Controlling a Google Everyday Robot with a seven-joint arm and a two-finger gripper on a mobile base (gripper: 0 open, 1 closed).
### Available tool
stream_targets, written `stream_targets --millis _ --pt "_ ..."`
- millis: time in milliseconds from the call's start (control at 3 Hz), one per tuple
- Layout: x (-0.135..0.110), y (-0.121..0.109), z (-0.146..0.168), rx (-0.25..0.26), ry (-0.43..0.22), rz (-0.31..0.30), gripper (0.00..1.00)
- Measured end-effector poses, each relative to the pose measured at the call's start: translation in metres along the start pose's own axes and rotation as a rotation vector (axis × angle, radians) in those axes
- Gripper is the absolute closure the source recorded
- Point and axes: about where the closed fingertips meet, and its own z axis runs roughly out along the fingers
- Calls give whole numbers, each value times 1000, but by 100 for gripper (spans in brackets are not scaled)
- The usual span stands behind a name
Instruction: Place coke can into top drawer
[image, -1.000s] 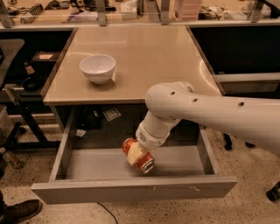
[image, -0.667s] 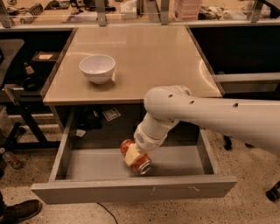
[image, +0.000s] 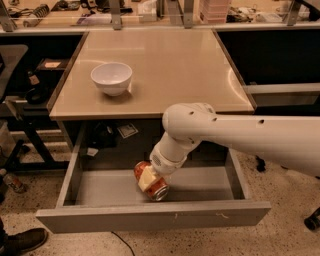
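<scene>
The top drawer (image: 95, 186) is pulled open below the tabletop, a wide shallow grey metal tray with a plain front panel. My white arm reaches down from the right into it. My gripper (image: 148, 178) is shut on the coke can (image: 156, 189), a small red-orange can with a silver end. The can is tilted, its silver end low and toward the front, at or just above the drawer floor near the middle. A pale finger (image: 146, 177) lies across the can's side.
A white bowl (image: 112, 77) stands on the beige tabletop (image: 170, 65) at the left. Dark shelving and clutter flank the table. A shoe (image: 20, 242) shows on the speckled floor at the lower left. Small items lie under the table behind the drawer.
The gripper and can have shifted slightly toward the left and down. The can's tilt is about the same. The bowl has not moved.
</scene>
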Motion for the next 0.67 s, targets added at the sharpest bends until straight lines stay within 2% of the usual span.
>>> stream_targets --millis 667 --pt "-2 3 7 -19 5 0 100"
